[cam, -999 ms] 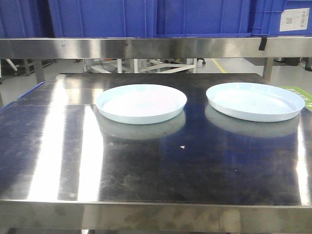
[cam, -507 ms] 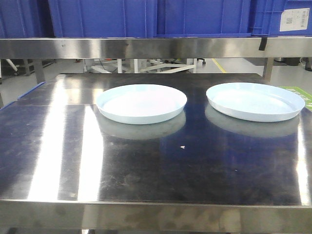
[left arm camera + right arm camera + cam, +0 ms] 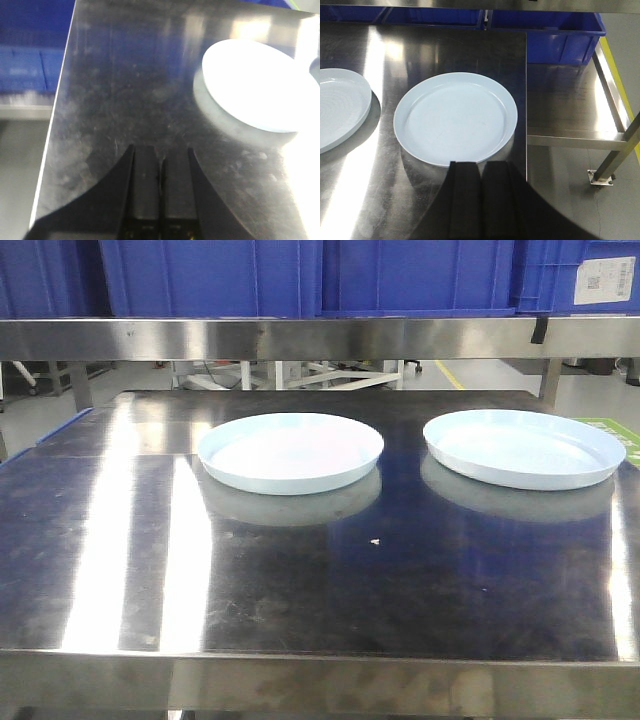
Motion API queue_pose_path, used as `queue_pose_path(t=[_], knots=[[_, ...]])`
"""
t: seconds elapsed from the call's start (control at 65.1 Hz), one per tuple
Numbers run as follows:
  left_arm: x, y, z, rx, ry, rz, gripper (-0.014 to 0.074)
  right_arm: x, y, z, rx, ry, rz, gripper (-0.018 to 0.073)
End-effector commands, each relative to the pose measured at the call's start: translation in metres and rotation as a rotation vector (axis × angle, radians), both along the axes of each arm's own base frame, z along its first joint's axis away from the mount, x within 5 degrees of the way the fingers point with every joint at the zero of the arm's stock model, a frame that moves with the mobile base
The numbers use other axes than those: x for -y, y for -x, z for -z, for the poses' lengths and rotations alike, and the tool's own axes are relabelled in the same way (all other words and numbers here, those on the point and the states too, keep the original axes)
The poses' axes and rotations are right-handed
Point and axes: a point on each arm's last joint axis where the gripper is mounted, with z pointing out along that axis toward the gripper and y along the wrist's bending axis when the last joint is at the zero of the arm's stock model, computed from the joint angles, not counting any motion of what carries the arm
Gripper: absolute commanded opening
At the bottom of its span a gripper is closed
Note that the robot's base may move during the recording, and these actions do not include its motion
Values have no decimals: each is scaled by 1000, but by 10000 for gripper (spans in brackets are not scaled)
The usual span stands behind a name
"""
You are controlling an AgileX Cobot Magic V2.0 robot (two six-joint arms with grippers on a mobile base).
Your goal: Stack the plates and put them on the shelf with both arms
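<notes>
Sitting apart on the worktop (image 3: 300, 580), left plate (image 3: 290, 452) and right plate (image 3: 523, 447) were unstacked, unshelved; left gripper (image 3: 161, 165) and right gripper (image 3: 481, 172) jaws were pressed together, empty.

Two pale blue plates rest on the one steel tabletop (image 3: 120, 540): a left plate (image 3: 290, 452) and a right plate (image 3: 523, 448). One white speck (image 3: 375, 541) lies there too. One shelf (image 3: 300, 338) above carries four blue crates (image 3: 210, 275), one bearing a single white label (image 3: 605, 280). There are two grippers, a left gripper (image 3: 161, 170) and a right gripper (image 3: 481, 175), each with two fingers.
</notes>
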Motion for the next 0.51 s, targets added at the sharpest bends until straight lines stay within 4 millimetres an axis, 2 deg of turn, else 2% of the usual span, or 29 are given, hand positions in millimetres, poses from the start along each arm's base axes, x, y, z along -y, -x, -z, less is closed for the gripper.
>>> queue_pose_path(t=[0.0,0.215,0.492], knots=[[-3,6,-28,161,-32,17,100,1,-3,-19,107,4,4,65],[-11,34,-37,249,-121,59,100,1,-3,-19,101,4,3,65],[-16,50,-8,204,-132,64,100,1,-3,-18,97,4,3,65]])
